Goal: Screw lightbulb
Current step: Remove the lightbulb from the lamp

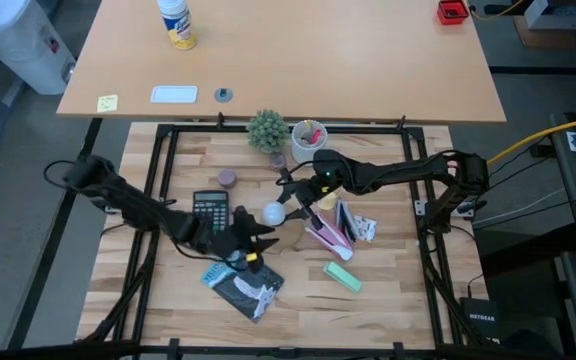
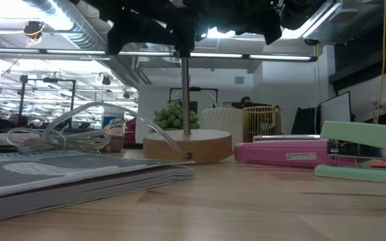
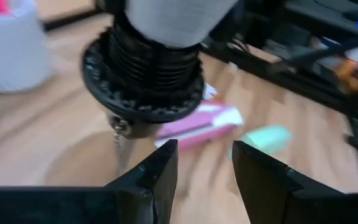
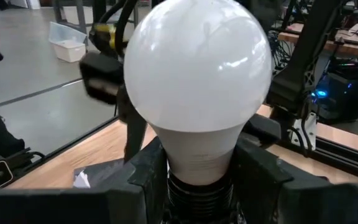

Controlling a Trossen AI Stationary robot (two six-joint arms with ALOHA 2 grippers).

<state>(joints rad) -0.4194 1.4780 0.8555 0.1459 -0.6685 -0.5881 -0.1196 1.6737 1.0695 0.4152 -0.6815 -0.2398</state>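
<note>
**Bulb held at the lamp socket, middle of the table**

Nearest the front edge lies a magazine (image 1: pixel 243 285), with a mint-green stapler (image 1: pixel 343 276) to its right. Behind the magazine, the left gripper (image 1: pixel 258 240) sits at mid-table; in the left wrist view its two fingers (image 3: pixel 160 174) stand apart with nothing between them, just below the black ribbed socket (image 3: pixel 145 74). The lightbulb (image 1: pixel 273 213) sits in that socket, base down. The right gripper (image 1: pixel 293 205) is clamped on the bulb's neck, one finger (image 4: pixel 148 165) on each side. The screw base is hidden inside the socket. From the low view only the lamp's round wooden foot (image 2: pixel 187 145) and thin upright rod show; bulb and both grippers are cut off at the top as dark shapes. A pink stapler (image 1: pixel 330 232) lies just right of the lamp, a calculator (image 1: pixel 210 209) to its left.

Farther back, a white cup (image 1: pixel 308 135) holds pink items that are too small to identify. A small potted plant (image 1: pixel 267 130) stands beside it.
</note>
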